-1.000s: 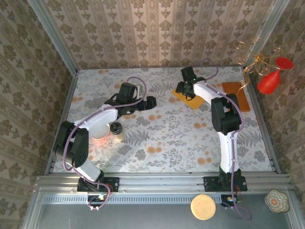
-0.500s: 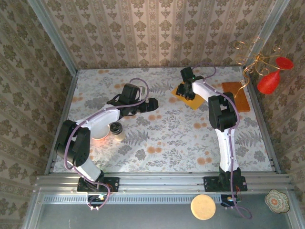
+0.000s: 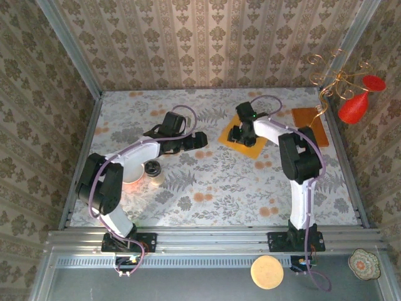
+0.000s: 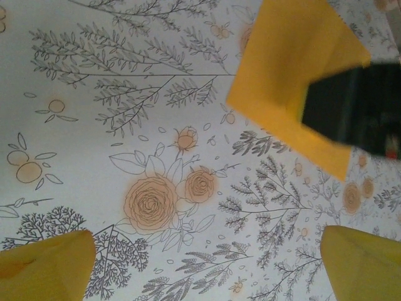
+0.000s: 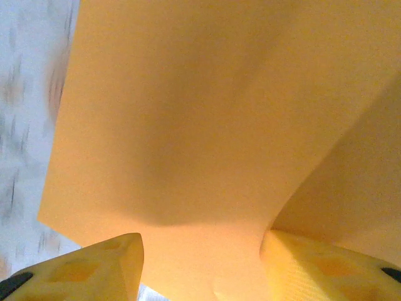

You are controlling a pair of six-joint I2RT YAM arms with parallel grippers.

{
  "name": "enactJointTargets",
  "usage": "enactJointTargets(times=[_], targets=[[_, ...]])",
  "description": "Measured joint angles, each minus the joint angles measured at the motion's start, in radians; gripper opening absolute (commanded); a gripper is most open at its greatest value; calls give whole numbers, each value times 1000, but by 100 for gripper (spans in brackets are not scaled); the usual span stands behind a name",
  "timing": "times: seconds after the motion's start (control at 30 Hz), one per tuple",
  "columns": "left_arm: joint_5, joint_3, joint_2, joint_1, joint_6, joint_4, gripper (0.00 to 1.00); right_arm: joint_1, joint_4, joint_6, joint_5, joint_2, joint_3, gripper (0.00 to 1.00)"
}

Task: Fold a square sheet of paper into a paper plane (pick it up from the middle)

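While the thin, matte, bright orange-yellow square sheet of paper [image 3: 254,149] lies upper centre on the flower-printed table cover [image 3: 207,182], the right gripper [image 3: 240,134] covers its middle. Its yellow fingertips [image 5: 88,269] are spread and unclamped, and the paper humps between them. At frame left of the sheet, the left gripper [image 3: 203,139] gapes empty. A stiff brown-orange rectangular board [image 3: 311,125] lies further right.

In the top external view, the floral table [image 3: 213,182] is lit brightly and evenly from above, only short, soft shadows are cast beside the arms, and detail is rendered sharply without glare. In the left wrist view, the table print is resolved crisply, while the yellow fingertips [image 4: 44,263] of the left gripper [image 4: 203,266] are seen out of focus. In the right wrist view, the square sheet of paper [image 5: 207,113] is rendered soft, shaded darker toward the right, and the table strip is blurred.
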Motion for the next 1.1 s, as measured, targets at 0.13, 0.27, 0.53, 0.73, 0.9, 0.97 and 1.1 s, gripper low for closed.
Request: enactJointTargets(times=[0.13, 0.27, 0.53, 0.73, 0.9, 0.97, 1.1], targets=[[-8, 1, 14, 8, -23, 0, 84, 100, 76, 8, -72, -146, -225, 54], [-8, 1, 27, 21, -45, 0, 75, 188, 142, 7, -138, -273, -399, 53], [-2, 58, 57, -8, -52, -61, 72, 164, 103, 47, -118, -481, -471, 51], [11, 142, 105, -106, -52, -123, 69, -2, 102, 135, -88, -525, -515, 46], [40, 231, 220, -175, -53, -169, 57, -37, 63, 154, -75, -495, -533, 39], [48, 264, 264, -195, -53, -190, 53, -36, 50, 154, -68, -480, -533, 34], [64, 289, 307, -218, -55, -214, 49, -34, 39, 153, -55, -455, -532, 31]])
